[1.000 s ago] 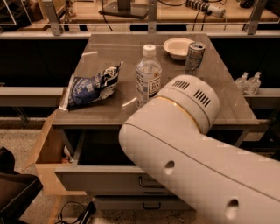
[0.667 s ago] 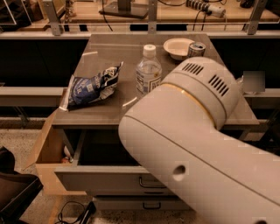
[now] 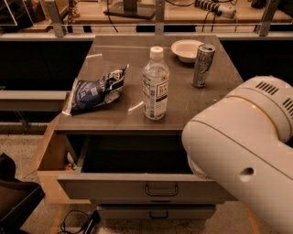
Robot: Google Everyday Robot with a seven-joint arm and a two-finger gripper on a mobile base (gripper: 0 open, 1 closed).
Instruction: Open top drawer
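The top drawer (image 3: 114, 188), open, looks like stiff, heavy metal; grasp its loop handle (image 3: 161, 190) at 6 o'clock. The gripper is hidden beyond the arm (image 3: 238, 155); I cannot tell its state.

Speckled floor (image 3: 18, 142) (warm, dim light), wooden bench (image 3: 91, 13) behind.

Dim, warm overhead light. Glare streaks the tabletop (image 3: 120, 51) left of the water bottle (image 3: 155, 87); below the bottle, the top drawer's (image 3: 137, 188) inside lies in deep shadow. Right of the bottle, the brightly lit arm (image 3: 242, 153) hides the gripper.
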